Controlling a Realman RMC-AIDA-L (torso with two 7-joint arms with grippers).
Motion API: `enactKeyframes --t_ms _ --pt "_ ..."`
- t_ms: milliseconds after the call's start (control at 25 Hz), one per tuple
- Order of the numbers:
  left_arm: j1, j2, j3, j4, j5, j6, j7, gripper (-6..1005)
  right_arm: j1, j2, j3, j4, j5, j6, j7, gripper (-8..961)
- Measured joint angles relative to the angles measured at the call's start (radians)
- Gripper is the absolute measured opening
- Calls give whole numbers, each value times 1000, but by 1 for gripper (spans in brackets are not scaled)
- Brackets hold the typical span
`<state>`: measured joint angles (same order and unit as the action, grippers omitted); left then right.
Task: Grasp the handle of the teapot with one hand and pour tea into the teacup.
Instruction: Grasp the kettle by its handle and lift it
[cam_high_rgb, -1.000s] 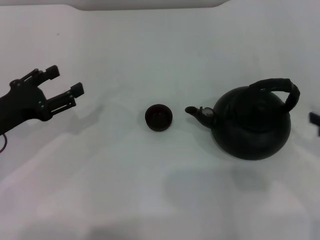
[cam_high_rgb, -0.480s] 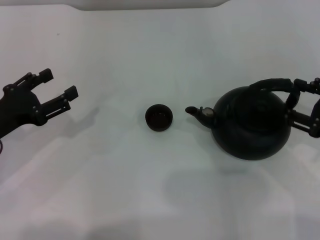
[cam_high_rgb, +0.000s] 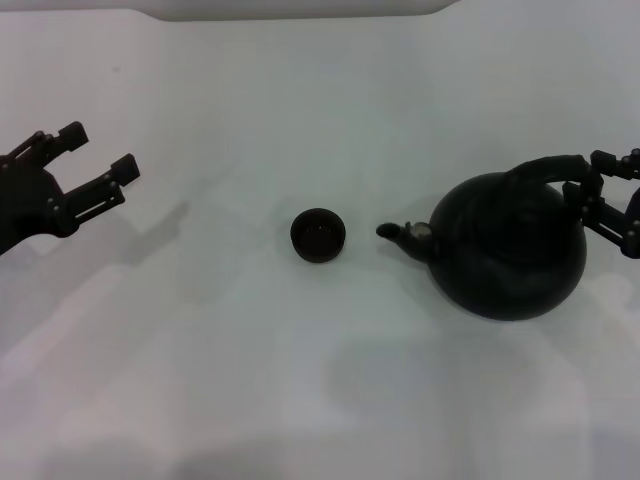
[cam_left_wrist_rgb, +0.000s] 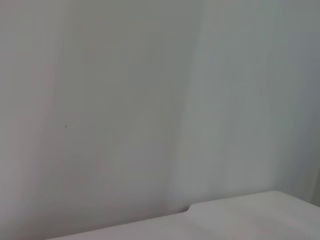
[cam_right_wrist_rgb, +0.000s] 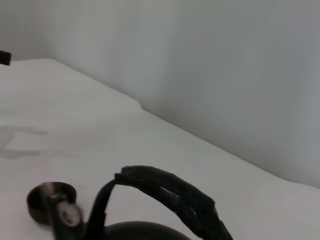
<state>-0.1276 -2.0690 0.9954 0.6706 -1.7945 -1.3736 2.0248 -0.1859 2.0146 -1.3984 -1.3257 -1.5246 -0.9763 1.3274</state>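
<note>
Right gripper (cam_high_rgb: 603, 190) newly at handle (cam_high_rgb: 548, 167)

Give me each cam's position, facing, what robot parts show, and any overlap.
Head: mounted high, looking forward and down at the table; sees teacup, teapot, left gripper far left, right gripper at the handle.
Left wrist: faces a blank wall and table edge; no robot parts.
Right wrist: just behind the handle, looking past it toward the teacup; own fingers unseen.
Shared: head and right wrist both show handle and teacup.

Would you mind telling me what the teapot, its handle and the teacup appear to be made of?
The teapot looks like matte black metal or ceramic, since its round body shows no gloss. The handle seems wrapped in black cord or rattan, given its ribbed surface. The teacup looks like dark glazed ceramic, reddish-brown inside.
</note>
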Motion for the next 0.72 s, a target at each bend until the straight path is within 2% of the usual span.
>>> enactKeyframes --t_ms 160,720 --pt "-5 0 0 2 1 6 1 851 -4 0 1 0 -3 7 -1 447" --pt "-12 -3 -8 0 -1 8 25 851 9 1 0 21 -5 38 8 430"
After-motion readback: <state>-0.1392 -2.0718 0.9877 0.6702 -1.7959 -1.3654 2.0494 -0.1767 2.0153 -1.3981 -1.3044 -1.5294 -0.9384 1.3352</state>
